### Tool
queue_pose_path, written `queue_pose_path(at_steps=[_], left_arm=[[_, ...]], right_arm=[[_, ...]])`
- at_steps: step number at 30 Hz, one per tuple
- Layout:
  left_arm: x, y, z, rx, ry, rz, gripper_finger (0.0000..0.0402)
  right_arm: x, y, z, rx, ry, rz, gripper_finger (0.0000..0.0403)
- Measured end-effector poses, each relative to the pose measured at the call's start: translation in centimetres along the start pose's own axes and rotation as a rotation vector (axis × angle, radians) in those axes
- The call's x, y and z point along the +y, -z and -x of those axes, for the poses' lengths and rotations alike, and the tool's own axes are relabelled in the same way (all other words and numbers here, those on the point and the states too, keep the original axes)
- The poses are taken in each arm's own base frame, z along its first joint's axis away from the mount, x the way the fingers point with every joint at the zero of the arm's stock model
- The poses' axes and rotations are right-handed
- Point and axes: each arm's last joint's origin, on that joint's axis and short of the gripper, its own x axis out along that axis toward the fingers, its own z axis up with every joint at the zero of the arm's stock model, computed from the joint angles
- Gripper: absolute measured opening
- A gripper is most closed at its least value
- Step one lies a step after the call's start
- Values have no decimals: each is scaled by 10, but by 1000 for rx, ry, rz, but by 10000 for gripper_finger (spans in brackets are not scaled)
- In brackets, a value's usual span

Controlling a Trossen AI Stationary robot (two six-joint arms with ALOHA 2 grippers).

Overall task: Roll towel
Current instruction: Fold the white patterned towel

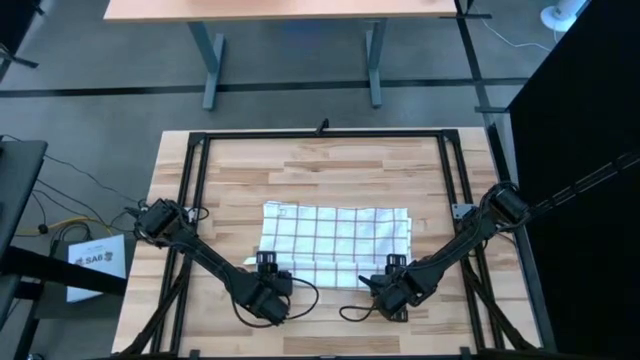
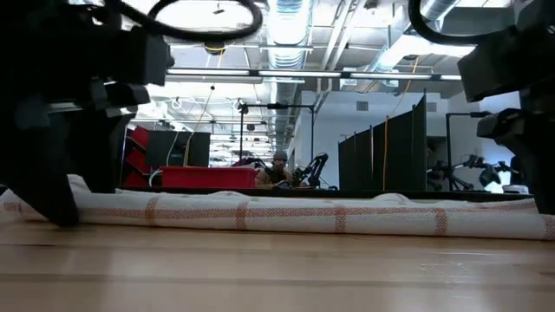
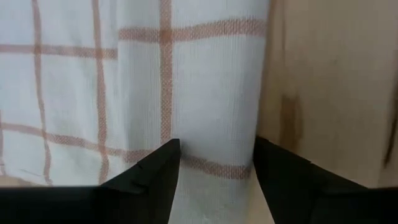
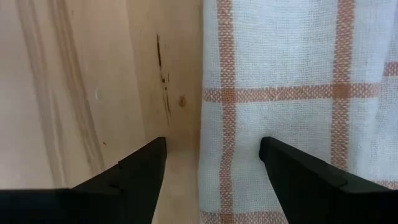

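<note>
The white towel with reddish-brown check lines [image 1: 335, 232] lies flat on the middle of the wooden table. Its near edge is turned over into a narrow band [image 1: 325, 273], which shows as a low ridge in the low view [image 2: 286, 215]. My left gripper [image 1: 272, 282] is open at the band's left end [image 3: 214, 112]. One finger is over the cloth and one is over bare wood on the near side. My right gripper [image 1: 386, 284] is open at the band's right end. The towel's near edge [image 4: 208, 124] runs between its fingers. My left gripper stands astride the near band [image 3: 211, 149], its fingers slanting down. I cannot tell whether they touch the cloth. My right gripper stands astride the towel's near edge [image 4: 211, 155] in the same way. I cannot tell whether it touches.
A black metal frame [image 1: 320, 134] runs around the tabletop. Bare wood [image 1: 320, 325] lies between the towel and the table's near edge. Cables trail by both grippers. Another table [image 1: 290, 10] stands beyond the far edge.
</note>
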Motion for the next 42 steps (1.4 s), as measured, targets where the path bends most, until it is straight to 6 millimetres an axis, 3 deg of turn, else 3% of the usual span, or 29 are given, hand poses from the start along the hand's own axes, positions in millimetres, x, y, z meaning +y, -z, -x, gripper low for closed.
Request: queue_pose_path(at_steps=[5, 11, 18, 22, 30, 38, 42], left_arm=[[-1, 4, -2, -14, -20, 7, 175], [-3, 2, -3, -41, -16, 9, 138], [-2, 1, -5, -51, -32, 39, 21], [-3, 2, -5, -47, -27, 87, 6], [-1, -2, 21, -36, 116, 168, 1], [31, -7, 61, -65, 265, 271, 0], [52, -9, 74, -77, 293, 292, 0]], right_arm=[[-2, 0, 0, -2, 12, -21, 248], [-3, 0, 0, 0, 24, -22, 201], [-4, 0, 0, -2, 35, -42, 78], [-1, 2, 0, -3, 29, -52, 11], [18, 3, 7, 12, -69, -81, 7], [32, -2, 24, 33, -168, -66, 6], [28, -2, 36, 24, -188, -103, 6]])
